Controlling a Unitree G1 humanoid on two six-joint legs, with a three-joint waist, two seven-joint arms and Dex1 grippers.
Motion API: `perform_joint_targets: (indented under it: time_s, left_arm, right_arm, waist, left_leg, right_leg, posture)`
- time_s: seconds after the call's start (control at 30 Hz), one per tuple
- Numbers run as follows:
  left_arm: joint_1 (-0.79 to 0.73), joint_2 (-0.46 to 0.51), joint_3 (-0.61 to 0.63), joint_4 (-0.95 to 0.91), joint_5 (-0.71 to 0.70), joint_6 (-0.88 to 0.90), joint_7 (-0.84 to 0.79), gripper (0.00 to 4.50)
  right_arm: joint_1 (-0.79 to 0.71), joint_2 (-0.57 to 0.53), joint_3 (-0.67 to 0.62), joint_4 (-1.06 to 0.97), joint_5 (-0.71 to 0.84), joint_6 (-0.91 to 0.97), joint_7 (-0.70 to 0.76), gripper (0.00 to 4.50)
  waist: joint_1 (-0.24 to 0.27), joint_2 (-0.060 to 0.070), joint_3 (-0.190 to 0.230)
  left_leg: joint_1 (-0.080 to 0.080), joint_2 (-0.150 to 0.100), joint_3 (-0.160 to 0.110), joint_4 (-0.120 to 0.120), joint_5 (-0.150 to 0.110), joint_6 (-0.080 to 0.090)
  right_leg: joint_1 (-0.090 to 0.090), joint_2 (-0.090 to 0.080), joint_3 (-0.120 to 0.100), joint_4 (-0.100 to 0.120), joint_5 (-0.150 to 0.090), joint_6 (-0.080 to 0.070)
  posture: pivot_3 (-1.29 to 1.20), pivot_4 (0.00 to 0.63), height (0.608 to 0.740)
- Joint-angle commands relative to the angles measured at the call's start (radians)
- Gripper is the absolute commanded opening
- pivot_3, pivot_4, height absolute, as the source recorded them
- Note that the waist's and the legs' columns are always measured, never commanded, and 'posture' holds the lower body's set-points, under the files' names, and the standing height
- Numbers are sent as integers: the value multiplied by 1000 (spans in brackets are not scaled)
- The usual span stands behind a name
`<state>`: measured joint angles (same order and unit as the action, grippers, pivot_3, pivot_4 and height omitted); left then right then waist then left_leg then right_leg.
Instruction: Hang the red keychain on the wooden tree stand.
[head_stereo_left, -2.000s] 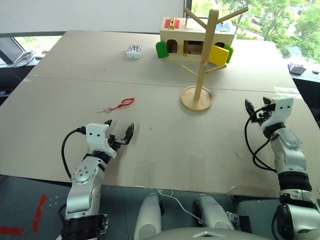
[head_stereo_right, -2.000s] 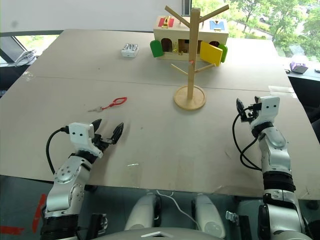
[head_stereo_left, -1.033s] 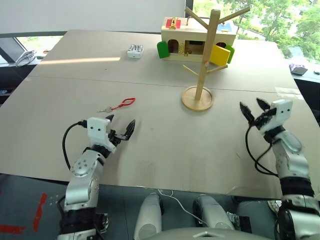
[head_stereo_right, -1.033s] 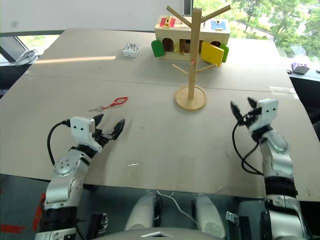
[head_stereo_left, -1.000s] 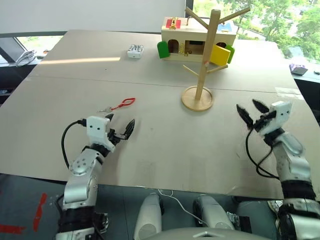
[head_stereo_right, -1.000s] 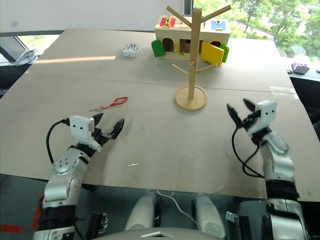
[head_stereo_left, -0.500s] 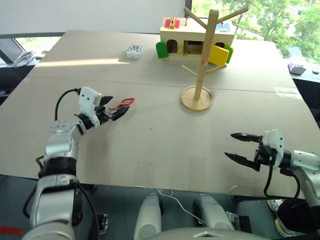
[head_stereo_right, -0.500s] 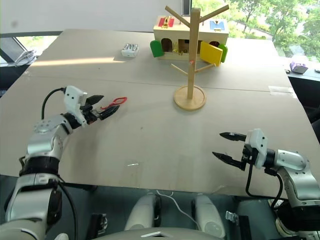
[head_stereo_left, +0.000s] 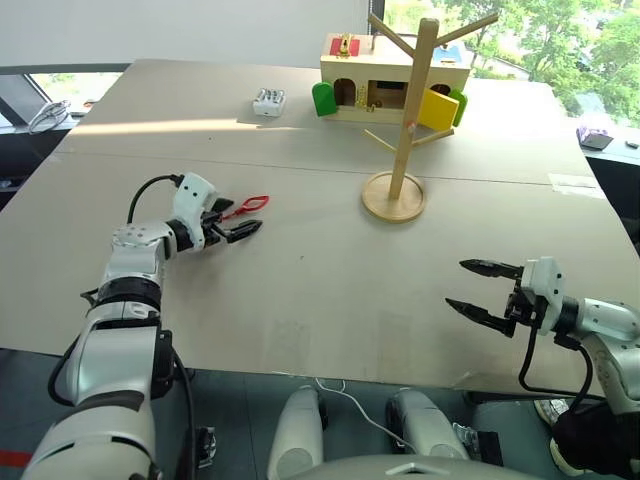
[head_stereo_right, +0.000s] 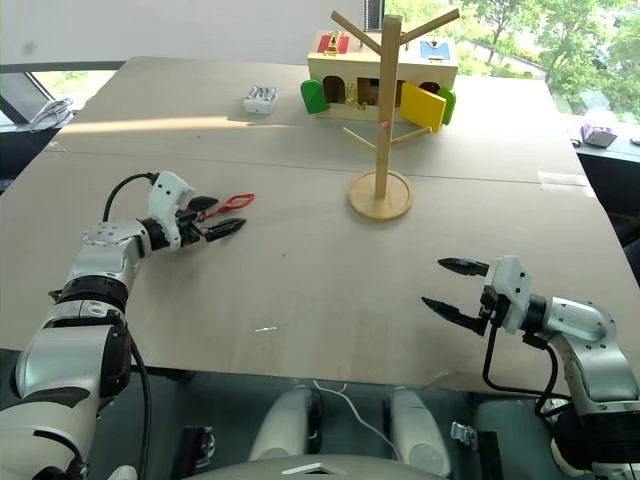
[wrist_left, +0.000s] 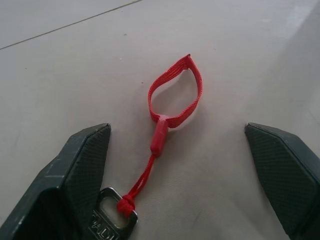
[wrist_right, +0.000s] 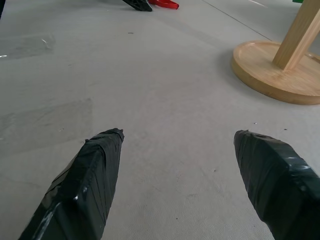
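The red keychain (wrist_left: 175, 95) lies flat on the table left of centre, its small metal key (wrist_left: 116, 216) at the end nearest my left gripper (wrist_left: 177, 132). That gripper is open and low over the table, one finger on each side of the cord, with the key right against one finger (wrist_left: 80, 175). From the head it shows at the keychain's (head_stereo_left: 245, 207) near end, left gripper (head_stereo_left: 232, 220). The wooden tree stand (head_stereo_left: 410, 110) stands upright further right on its round base (head_stereo_left: 393, 197). My right gripper (head_stereo_left: 458, 284) is open near the table's front right, empty, pointing left.
A wooden box-house with coloured doors (head_stereo_left: 390, 85) sits behind the tree stand. A small white object (head_stereo_left: 268, 101) lies at the back left. The table's front edge (head_stereo_left: 330, 375) runs close below my right gripper.
My left gripper has moved a short way from just in front of the keychain up to it and now straddles the keychain's key end. My right arm pulled back and turned to point left, then held still.
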<state>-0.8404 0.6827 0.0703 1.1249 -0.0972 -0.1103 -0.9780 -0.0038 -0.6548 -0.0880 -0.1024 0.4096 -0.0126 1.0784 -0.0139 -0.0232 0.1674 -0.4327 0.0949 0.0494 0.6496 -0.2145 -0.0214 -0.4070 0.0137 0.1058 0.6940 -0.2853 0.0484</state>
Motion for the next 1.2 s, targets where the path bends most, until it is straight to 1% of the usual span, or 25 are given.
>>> perform_joint_targets:
  time_s: [0.03,0.23,0.27,0.3,0.33,0.37,0.5,0.53,0.57,0.8,0.87,0.9,1.03,1.13,1.2]
  left_arm:
    - [-17,22,-2,24,29,-24,12,4427]
    - [-15,22,6,33,33,-24,0,4427]
    - [-12,22,10,31,28,-22,-6,3905]
    - [-9,23,13,30,25,-19,-10,3643]
    - [-6,24,15,27,22,-16,-16,3123]
    - [-4,25,16,26,20,-14,-21,2756]
    - [2,25,19,24,16,-5,-30,911]
    - [4,25,21,22,16,-3,-32,378]
    - [7,24,21,20,16,-3,-33,10]
    - [26,10,20,-11,14,-15,-24,10]
    - [83,-40,46,-203,-51,-11,-17,10]
    - [125,-66,53,-323,-83,18,-13,10]
    - [350,-165,36,-829,-149,138,83,10]
    - [475,-232,28,-1107,-162,204,183,10]
    - [520,-268,27,-1212,-165,217,240,10]
  right_arm:
    - [6,3,-25,-41,14,-14,-13,3811]
    - [3,2,-21,-45,16,-9,-21,3811]
    - [1,2,-20,-44,16,-8,-22,3811]
    - [0,2,-19,-45,17,-8,-21,3811]
    - [1,1,-20,-47,19,-6,-21,3811]
    - [2,1,-20,-49,20,-5,-19,3811]
    - [2,-2,-22,-54,28,1,-15,3811]
    - [3,-3,-25,-58,35,3,-11,3811]
    - [4,-5,-28,-62,41,6,-9,3811]
    - [12,-25,-46,-88,65,21,0,3811]
    - [19,-48,-85,-114,89,45,-8,3811]
    - [21,-58,-105,-123,100,56,-13,3811]
    - [23,-113,-189,-142,147,114,-24,3811]
    - [10,-169,-269,-149,213,189,-16,3811]
    - [-3,-205,-311,-150,253,234,-2,3811]
  waist:
    - [0,0,0]
    - [0,0,0]
    - [0,0,0]
    - [-1,0,0]
    - [-1,0,0]
    - [-1,0,0]
    - [-1,0,0]
    - [-1,0,0]
    - [-1,0,0]
    - [-1,0,0]
    - [-1,1,0]
    - [2,1,0]
    - [4,1,0]
    - [0,1,0]
    - [0,1,0]
  left_leg:
    - [0,0,0,0,0,0]
    - [0,0,0,0,0,0]
    - [0,0,0,0,0,0]
    - [0,0,0,0,0,0]
    - [0,0,0,0,0,0]
    - [0,0,0,0,0,0]
    - [0,0,0,0,0,0]
    - [0,0,0,0,0,0]
    - [0,0,0,0,0,0]
    - [0,0,0,1,0,0]
    - [0,0,0,1,0,0]
    - [0,0,0,0,0,0]
    - [-1,0,0,2,0,0]
    - [0,-1,0,2,0,0]
    - [1,-1,-1,2,0,0]
  right_leg:
    - [0,0,0,0,0,0]
    - [0,0,0,1,0,0]
    - [0,0,0,1,0,0]
    - [0,0,0,1,0,0]
    - [0,0,0,1,0,0]
    - [0,0,0,1,0,0]
    - [0,0,0,1,0,0]
    - [0,0,0,1,0,0]
    - [0,0,0,1,0,0]
    - [0,0,0,1,0,0]
    - [0,0,0,1,0,0]
    - [0,-1,0,1,0,0]
    - [1,-3,-1,1,0,0]
    - [2,-4,-1,1,0,1]
    - [3,-3,-1,1,0,1]
  posture:
    - [0,150,735]
    - [0,150,735]
    - [0,150,735]
    - [0,150,735]
    - [0,150,735]
    - [0,150,735]
    - [0,150,735]
    - [0,150,735]
    - [0,150,735]
    - [0,150,735]
    - [0,150,735]
    - [0,150,735]
    - [0,150,735]
    - [0,150,735]
    - [0,150,735]
